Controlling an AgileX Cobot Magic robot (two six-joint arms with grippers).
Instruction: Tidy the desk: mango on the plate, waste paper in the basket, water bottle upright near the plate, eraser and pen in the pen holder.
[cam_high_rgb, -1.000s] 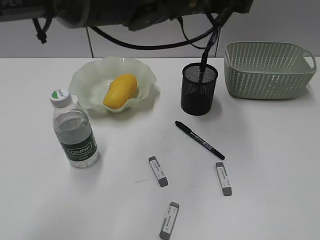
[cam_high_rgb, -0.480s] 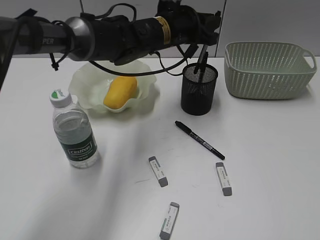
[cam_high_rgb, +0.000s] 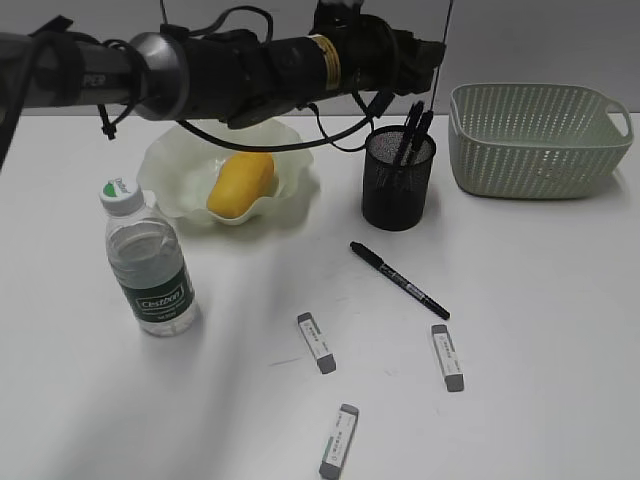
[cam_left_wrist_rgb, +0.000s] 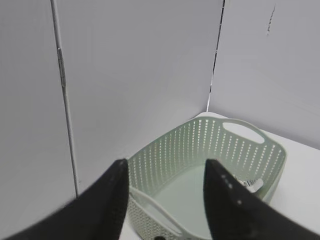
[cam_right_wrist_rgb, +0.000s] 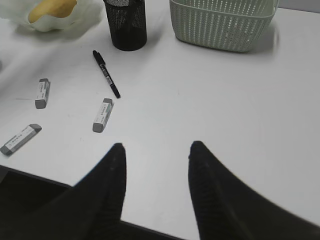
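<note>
Exterior view: looks down at a slant from in front of the desk (cam_high_rgb: 560, 300), facing the back wall — takes in the whole tabletop, from the water bottle (cam_high_rgb: 148, 262) at left to the basket (cam_high_rgb: 535, 140) at right.
Left wrist view: carried high near the back wall, looking out between two dark fingers (cam_left_wrist_rgb: 107, 202) toward the wall panels and down into the basket (cam_left_wrist_rgb: 210, 170); close range.
Right wrist view: held high over the desk's near edge, facing the far side — its fingers (cam_right_wrist_rgb: 107, 195) fill the foreground.
Shared field: pen holder (cam_right_wrist_rgb: 125, 24), loose pen (cam_right_wrist_rgb: 106, 74), three erasers (cam_right_wrist_rgb: 102, 114) and basket appear in exterior and right wrist views; the basket alone in all three.
</note>
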